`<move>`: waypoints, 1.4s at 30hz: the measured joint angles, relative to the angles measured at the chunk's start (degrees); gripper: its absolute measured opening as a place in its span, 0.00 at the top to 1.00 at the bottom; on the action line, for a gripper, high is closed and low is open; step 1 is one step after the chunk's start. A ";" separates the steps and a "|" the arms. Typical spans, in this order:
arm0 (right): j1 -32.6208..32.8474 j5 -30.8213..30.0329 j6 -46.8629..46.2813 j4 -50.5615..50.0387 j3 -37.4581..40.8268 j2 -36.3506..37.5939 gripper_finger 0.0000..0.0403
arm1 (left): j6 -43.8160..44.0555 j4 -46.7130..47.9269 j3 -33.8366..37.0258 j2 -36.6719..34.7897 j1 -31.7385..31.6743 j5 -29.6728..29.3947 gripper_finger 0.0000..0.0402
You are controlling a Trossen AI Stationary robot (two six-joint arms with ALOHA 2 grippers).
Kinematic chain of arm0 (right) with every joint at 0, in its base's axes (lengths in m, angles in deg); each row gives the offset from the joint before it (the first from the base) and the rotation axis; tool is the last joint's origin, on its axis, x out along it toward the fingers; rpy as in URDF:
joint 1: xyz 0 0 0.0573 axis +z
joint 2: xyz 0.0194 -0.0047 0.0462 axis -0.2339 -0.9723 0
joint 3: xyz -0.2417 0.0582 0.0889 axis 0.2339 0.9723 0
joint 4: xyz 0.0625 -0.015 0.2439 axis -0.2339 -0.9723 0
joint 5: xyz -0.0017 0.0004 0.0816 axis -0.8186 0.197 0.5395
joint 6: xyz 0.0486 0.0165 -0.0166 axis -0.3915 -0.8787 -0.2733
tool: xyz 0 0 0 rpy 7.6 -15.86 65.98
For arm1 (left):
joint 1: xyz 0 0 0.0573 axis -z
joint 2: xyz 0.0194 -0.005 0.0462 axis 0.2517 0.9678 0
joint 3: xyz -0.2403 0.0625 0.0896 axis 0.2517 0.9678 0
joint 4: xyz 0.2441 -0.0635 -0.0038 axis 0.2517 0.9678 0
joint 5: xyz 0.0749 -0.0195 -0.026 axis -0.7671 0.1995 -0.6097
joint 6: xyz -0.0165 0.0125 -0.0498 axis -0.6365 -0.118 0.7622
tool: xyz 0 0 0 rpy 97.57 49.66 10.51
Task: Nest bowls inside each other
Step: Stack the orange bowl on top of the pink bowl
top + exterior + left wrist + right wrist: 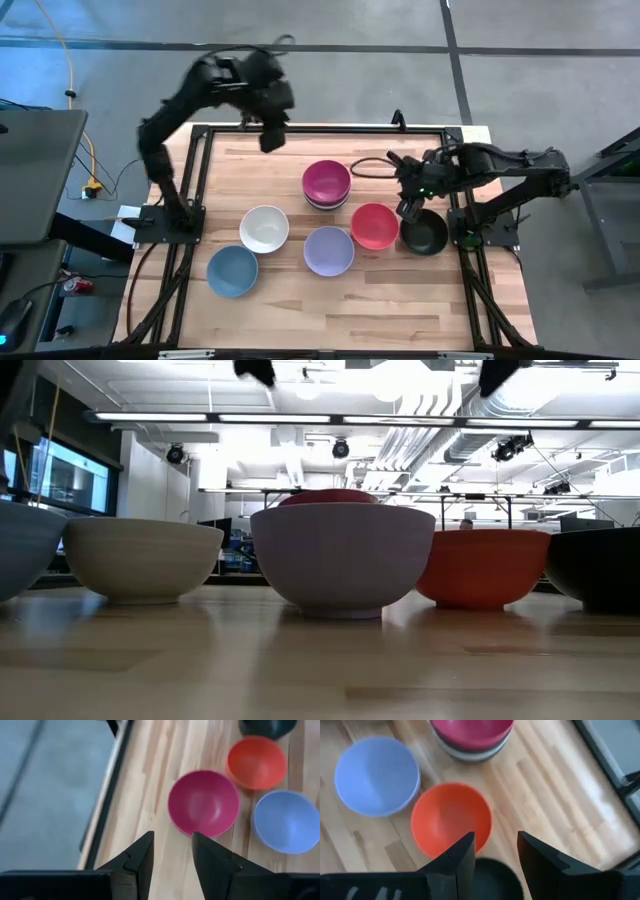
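Smooth round red bowl (343, 558) sits beside the glossy black bowl (425, 234) under the parted, empty right gripper (408, 209); left gripper (172, 851) parted too.

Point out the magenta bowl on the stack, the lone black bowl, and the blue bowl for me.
magenta bowl (326, 181), high view, inside of its hollow.
black bowl (428, 235), high view, inner floor, beside the right arm.
blue bowl (232, 271), high view, centre of its hollow.

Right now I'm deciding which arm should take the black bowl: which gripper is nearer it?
Right. The right gripper hovers open at the black bowl's rim, beside the red bowl. The left gripper is open far across the table, beyond the magenta stack.
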State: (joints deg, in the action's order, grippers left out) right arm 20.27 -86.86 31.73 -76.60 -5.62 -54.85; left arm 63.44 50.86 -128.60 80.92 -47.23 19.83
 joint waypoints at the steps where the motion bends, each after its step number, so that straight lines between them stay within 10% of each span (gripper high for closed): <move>1: -0.01 0.53 -0.36 1.08 1.61 0.01 0.65 | 0.65 0.02 0.00 -1.63 0.39 -0.97 0.70; 18: -12.05 9.88 -1.64 18.83 24.98 -0.06 0.65 | 7.26 0.40 0.00 -19.09 9.34 -6.27 0.70; 42: -18.14 21.91 -2.75 29.16 34.29 -2.50 0.65 | 8.49 1.36 0.00 -19.69 12.95 -9.09 0.70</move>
State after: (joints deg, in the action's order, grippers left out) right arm 2.13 -64.95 28.98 -47.44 28.67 -57.35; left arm 71.93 52.22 -128.60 61.23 -34.28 10.74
